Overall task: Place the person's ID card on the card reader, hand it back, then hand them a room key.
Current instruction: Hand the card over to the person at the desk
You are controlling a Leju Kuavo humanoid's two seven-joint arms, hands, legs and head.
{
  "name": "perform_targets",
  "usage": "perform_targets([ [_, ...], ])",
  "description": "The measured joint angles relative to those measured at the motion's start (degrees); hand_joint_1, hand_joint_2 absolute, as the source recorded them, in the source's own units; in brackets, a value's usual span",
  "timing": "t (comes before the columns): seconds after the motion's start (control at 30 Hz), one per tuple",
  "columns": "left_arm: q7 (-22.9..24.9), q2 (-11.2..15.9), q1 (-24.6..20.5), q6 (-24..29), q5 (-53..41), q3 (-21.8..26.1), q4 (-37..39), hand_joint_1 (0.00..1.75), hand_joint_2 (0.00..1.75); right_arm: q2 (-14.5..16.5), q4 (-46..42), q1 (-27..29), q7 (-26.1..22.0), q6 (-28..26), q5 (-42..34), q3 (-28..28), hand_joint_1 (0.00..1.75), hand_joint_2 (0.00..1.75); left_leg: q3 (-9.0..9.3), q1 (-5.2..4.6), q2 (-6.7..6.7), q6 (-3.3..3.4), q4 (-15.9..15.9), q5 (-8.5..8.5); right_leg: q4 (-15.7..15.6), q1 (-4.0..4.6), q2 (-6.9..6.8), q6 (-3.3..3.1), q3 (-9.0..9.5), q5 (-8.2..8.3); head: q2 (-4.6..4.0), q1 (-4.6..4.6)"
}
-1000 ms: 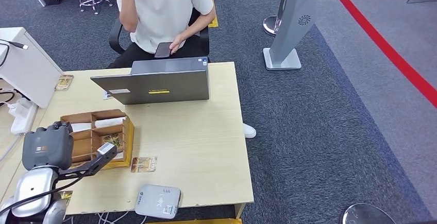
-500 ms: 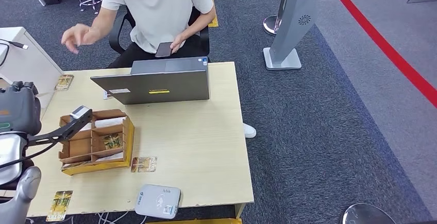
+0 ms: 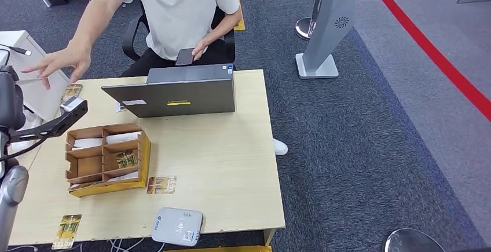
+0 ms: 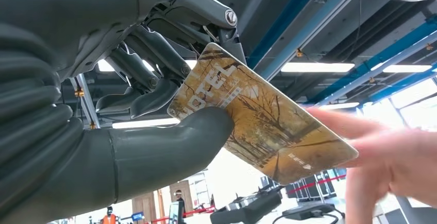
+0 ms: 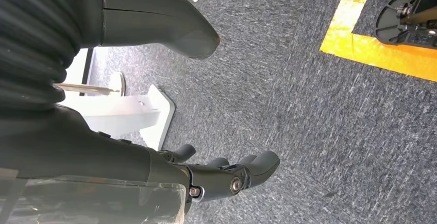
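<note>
My left hand (image 4: 154,105) pinches a golden room key card (image 4: 268,126), printed HOTEL, between thumb and fingers. In the head view this hand (image 3: 8,98) is raised at the far left edge, beyond the table's left side. A person's hand (image 3: 58,62) stretches out to it, and their fingers (image 4: 391,157) are at the card's far end; whether they grip it I cannot tell. The grey card reader (image 3: 178,226) lies at the table's near edge. My right hand (image 5: 227,175) hangs over the carpet, fingers apart and holding nothing.
A cardboard box (image 3: 145,153) with compartments holds cards at the table's left. Loose golden cards lie beside it (image 3: 161,184), at the near left corner (image 3: 68,230) and at the far left (image 3: 72,92). An open laptop (image 3: 176,97) stands before the seated person, who holds a phone (image 3: 184,56).
My left hand has risen from the cardboard box and swung up to the far left with the card. The person's arm has come down and reached out towards it.
</note>
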Motion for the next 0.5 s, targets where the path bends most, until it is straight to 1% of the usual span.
perform_targets([
  [0.17, -0.1, 0.3, -1.3, 0.0, 0.0, -0.5, 0.9, 1.75, 1.75, 0.0, 0.0, 0.0, 0.0, 0.0, 0.0, 0.0, 0.0, 1.75, -0.01, 0.0, 0.0, 0.0, 0.0, 0.0, 0.0, 0.0, 0.01, 0.0, 0.0, 0.0, 0.0, 0.01],
  [0.4, -0.8, 0.4, -1.9, 0.4, 0.0, -0.7, 1.8, 1.75, 1.75, 0.0, 0.0, -0.1, 0.0, 0.4, 0.0, 0.0, 0.0, 1.75, -0.01, 0.0, 0.02, 0.0, 0.0, 0.0, 0.0, 0.0, 0.03, 0.0, -0.01, 0.0, 0.0, 0.0],
  [0.5, -1.8, 0.4, -2.1, 0.7, 0.0, -0.7, 2.3, 0.44, 1.75, 0.0, 0.0, -0.2, 0.0, 0.7, 0.0, 0.0, 0.0, 1.75, -0.01, 0.0, 0.02, 0.0, 0.0, 0.0, 0.0, 0.0, 0.03, 0.0, -0.01, 0.0, -0.01, 0.01],
])
